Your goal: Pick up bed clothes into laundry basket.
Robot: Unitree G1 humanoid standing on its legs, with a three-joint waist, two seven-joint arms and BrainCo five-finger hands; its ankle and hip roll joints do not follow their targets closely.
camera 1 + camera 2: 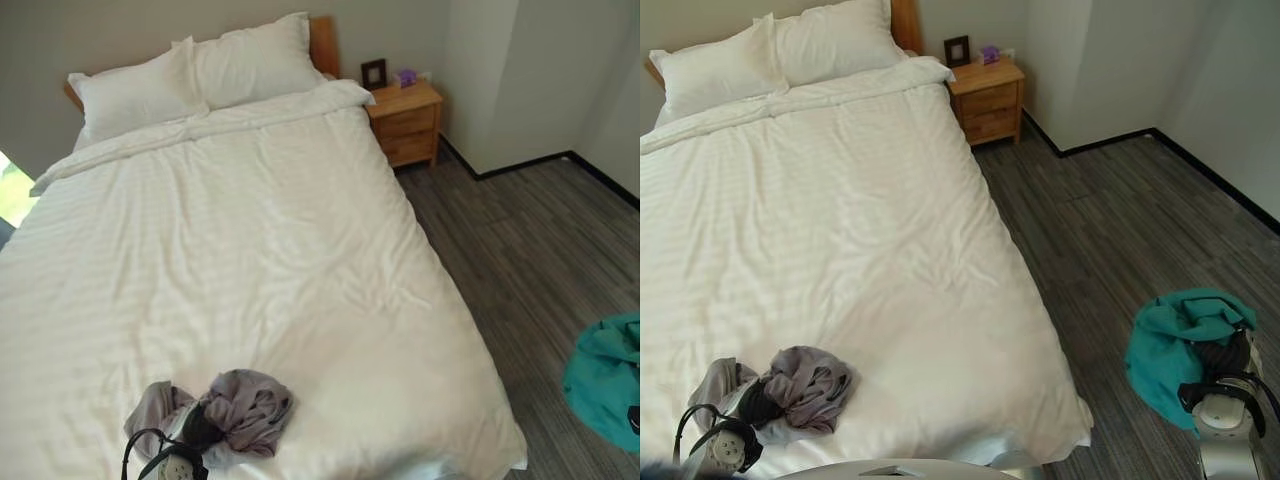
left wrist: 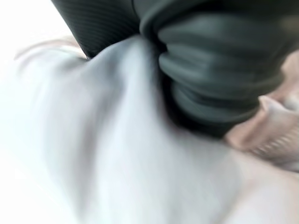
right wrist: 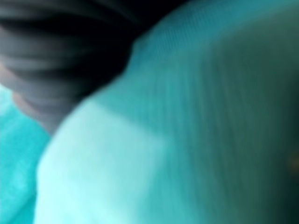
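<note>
A crumpled heap of grey and mauve clothes (image 1: pixel 250 405) lies on the white duvet near the foot of the bed. My left hand (image 1: pixel 200 428) is sunk into the near side of the heap. In the left wrist view its dark cover (image 2: pixel 219 70) is pressed against pale grey cloth (image 2: pixel 131 154). A teal fabric laundry basket (image 1: pixel 1175 345) hangs low over the floor to the right of the bed. My right hand (image 1: pixel 1218 357) is tucked into its top edge, with teal cloth (image 3: pixel 187 140) tight against the wrist.
The bed (image 1: pixel 250 230) has a smooth white duvet and two pillows (image 1: pixel 200 75) at the head. A wooden nightstand (image 1: pixel 405 120) stands in the far corner. Grey plank floor (image 1: pixel 1110 230) runs between the bed and the wall.
</note>
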